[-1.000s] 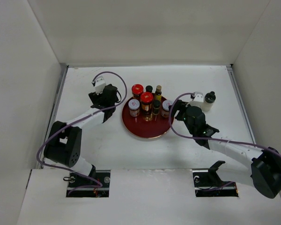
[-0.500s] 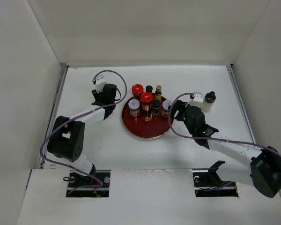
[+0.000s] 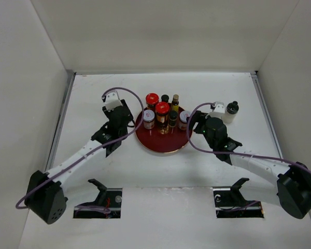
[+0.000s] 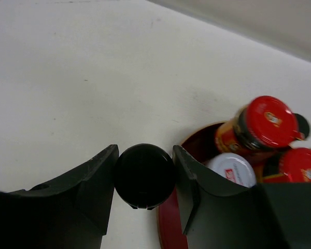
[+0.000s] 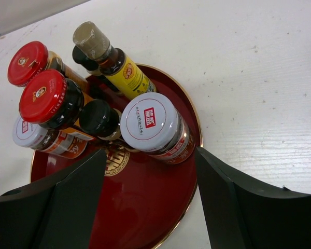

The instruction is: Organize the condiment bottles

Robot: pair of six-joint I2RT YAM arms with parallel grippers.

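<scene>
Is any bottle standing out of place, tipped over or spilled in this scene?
One stands apart: the white-bodied bottle is alone on the table, right of the tray, while the rest are grouped on it. A black-capped bottle sits between the left gripper's jaws beside the tray's rim. Nothing looks tipped or spilled.

White table point(image 3: 160, 171), faintly scuffed. At centre, round dark-red tray point(image 3: 163, 146) with gold rim. Right of tray and slightly farther back, white-bodied bottle point(image 3: 230, 113), black-capped, upright, apart from tray.
</scene>
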